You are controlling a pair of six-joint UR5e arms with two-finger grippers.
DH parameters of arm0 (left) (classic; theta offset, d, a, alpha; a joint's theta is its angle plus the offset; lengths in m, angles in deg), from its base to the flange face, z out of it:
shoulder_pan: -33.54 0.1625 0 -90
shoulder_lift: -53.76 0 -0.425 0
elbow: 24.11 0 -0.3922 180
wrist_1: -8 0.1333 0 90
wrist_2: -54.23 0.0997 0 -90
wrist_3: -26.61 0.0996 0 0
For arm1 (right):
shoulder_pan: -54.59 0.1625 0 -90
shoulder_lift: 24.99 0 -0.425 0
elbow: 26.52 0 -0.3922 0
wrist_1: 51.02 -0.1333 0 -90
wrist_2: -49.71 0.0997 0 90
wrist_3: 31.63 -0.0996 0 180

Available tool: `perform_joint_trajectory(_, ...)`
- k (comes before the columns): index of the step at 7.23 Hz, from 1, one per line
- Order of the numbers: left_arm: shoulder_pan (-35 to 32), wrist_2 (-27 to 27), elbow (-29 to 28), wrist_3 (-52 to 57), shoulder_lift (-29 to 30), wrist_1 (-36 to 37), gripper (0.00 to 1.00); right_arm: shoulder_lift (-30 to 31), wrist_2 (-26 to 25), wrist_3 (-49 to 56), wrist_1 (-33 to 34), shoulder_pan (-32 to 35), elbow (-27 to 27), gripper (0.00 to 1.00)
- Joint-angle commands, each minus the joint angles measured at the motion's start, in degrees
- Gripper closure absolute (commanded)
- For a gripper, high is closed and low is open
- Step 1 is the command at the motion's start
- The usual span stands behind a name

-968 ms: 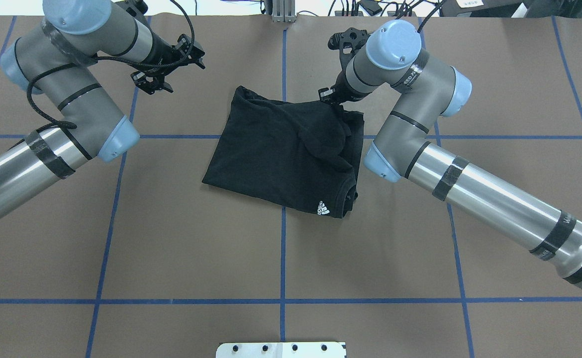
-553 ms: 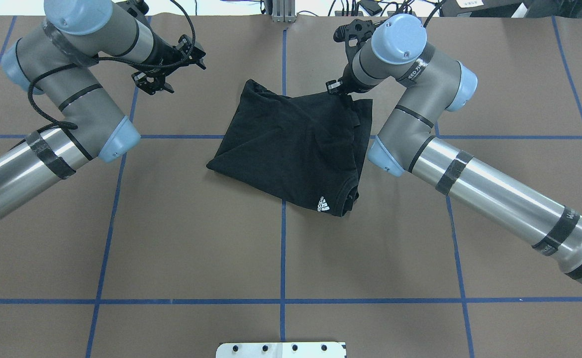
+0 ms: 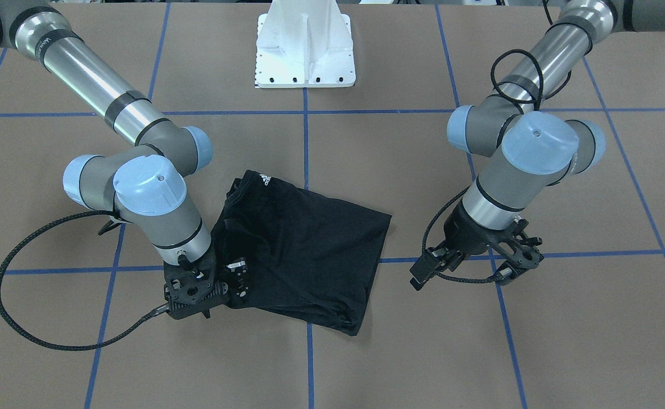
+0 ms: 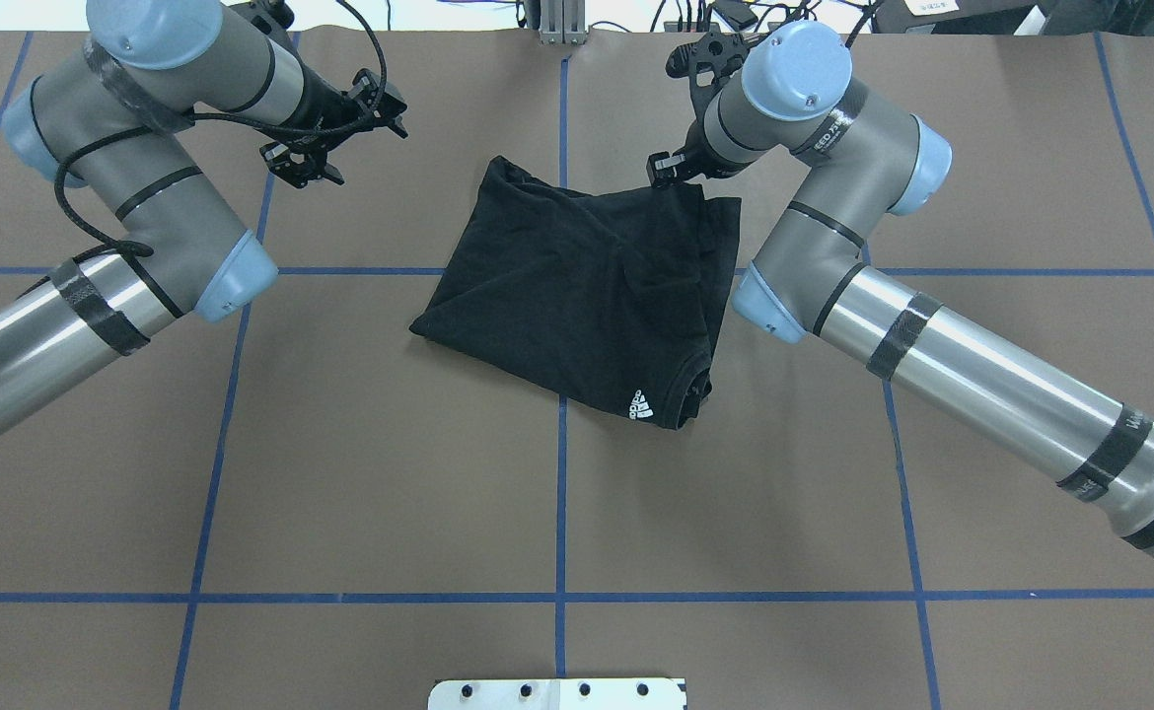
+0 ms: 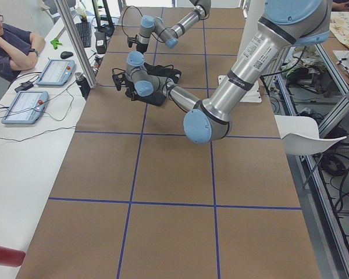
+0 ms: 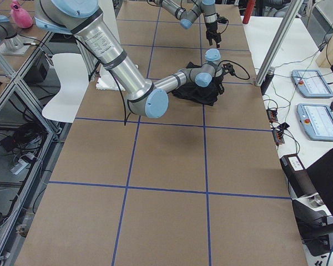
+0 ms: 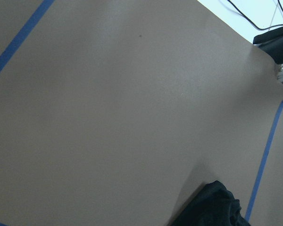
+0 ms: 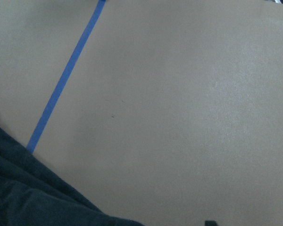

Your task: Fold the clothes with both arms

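The black T-shirt (image 4: pixel 577 286) lies folded flat at mid-table, its white collar logo (image 4: pixel 642 406) at the near corner. My right gripper (image 4: pixel 668 168) sits low at the shirt's far right corner; in the front-facing view its fingers (image 3: pixel 235 267) look parted over the shirt's (image 3: pixel 304 250) edge, with no cloth lifted. My left gripper (image 4: pixel 303 163) hovers open and empty left of the shirt's far left corner, apart from it, and it (image 3: pixel 517 261) also shows in the front-facing view. Each wrist view shows brown table, blue tape and a scrap of the shirt (image 7: pixel 212 207) (image 8: pixel 28 193).
Blue tape lines (image 4: pixel 561 493) grid the brown table. The white base pedestal (image 3: pixel 304 51) stands at the robot's edge. In the left side view a person (image 5: pixel 11 40) sits at a side bench with two control pendants (image 5: pixel 24 106).
My right gripper carried the shirt's far right corner away from the robot and to the right, flattening the raised bulge of cloth. The left arm stayed put.
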Motion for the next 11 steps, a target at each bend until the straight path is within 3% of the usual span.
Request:
perform_joint_trajectory(1,-0.7,-0.2,1.3,2.9,-0.4,0.0,0.00,0.0,5.7,0.2,4.0,3.6,-0.6,0.00)
perform_joint_trajectory(3,-2.0,-0.2,4.2,9.7,-4.5,0.4,0.00,0.8,13.1,0.5,11.0,9.5,-3.1,0.00)
perform_joint_trajectory(4,-2.9,-0.2,7.6,14.7,-8.8,0.3,0.00,3.2,13.7,3.3,16.8,11.7,-6.7,0.00)
perform_joint_trajectory(6,-5.9,-0.3,13.9,26.5,-18.2,0.2,0.00,8.9,15.5,20.3,26.4,17.6,-11.8,0.00)
perform_joint_trajectory(9,-13.6,-1.4,15.5,44.7,-27.2,-0.3,0.00,16.4,21.2,35.0,28.4,27.3,-12.0,0.00)
perform_joint_trajectory(10,-17.8,-6.3,15.6,48.4,-29.0,-0.4,0.00,19.7,25.1,37.8,28.2,30.2,-12.2,0.00)
perform_joint_trajectory(11,-21.9,-9.4,15.0,58.0,-31.5,-0.3,0.00,22.6,25.8,40.1,28.2,33.4,-13.5,0.00)
